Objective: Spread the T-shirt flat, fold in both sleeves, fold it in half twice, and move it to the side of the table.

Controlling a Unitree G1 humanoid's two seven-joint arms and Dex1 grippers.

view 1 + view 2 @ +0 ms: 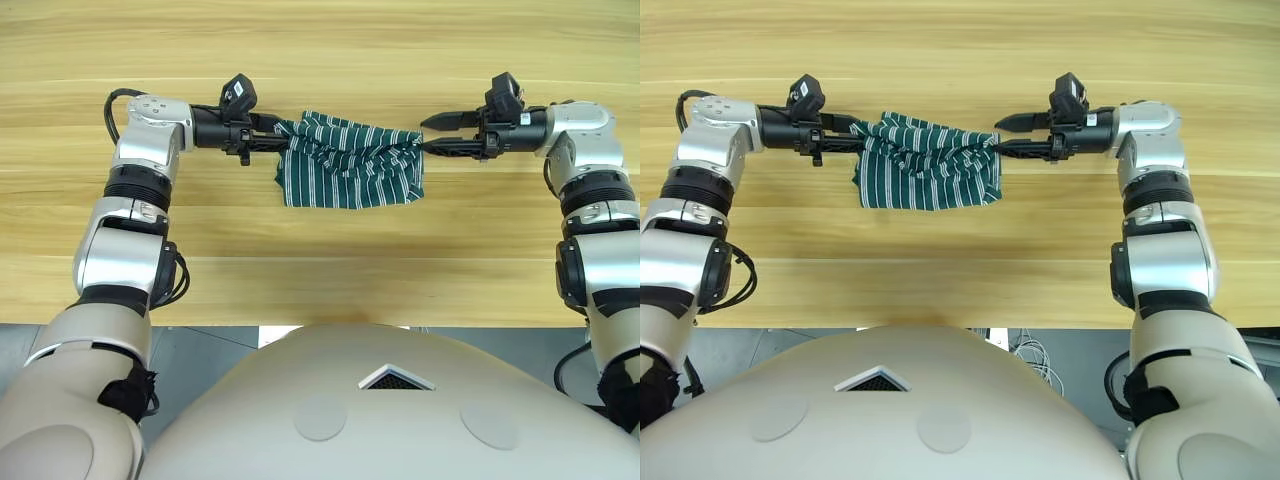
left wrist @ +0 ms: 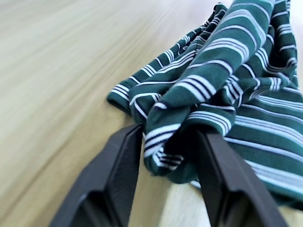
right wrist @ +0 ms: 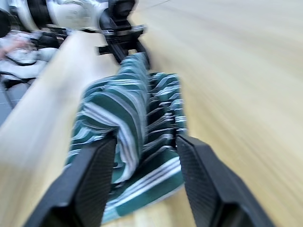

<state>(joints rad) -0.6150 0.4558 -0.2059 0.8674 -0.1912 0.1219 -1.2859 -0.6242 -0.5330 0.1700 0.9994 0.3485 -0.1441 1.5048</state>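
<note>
Item: T-shirt (image 1: pixel 350 165), dark green with thin white stripes. Condition: bunched and creased, not spread. Location: on the wooden table (image 1: pixel 320 50), about midway across it, stretched between my two grippers, with its lower edge hanging toward me in a rough rectangle. Item: my left gripper (image 1: pixel 272 133), pointing inward at the shirt's left end. Condition: jaws partly closed around a gathered fold of striped cloth. In the left wrist view the fold fills the gap, and both black fingers (image 2: pixel 118 175) press against it, so I count this end as held. Item: my right gripper (image 1: pixel 430 136), pointing inward at the shirt's right end, facing the left one. Condition: jaws standing well apart. From the head view the farther finger is clear of the cloth, and the nearer finger touches the shirt's corner. In the right wrist view a rolled ridge of fabric lies between the fingers (image 3: pixel 203 179), leaning on one of them, and nothing is clamped. That view is blurred, so I cannot tell the finer contact there. Item: table surface, light wood with lengthwise grain. The shirt's near edge rests on it, and its shadow falls just beneath.
</note>
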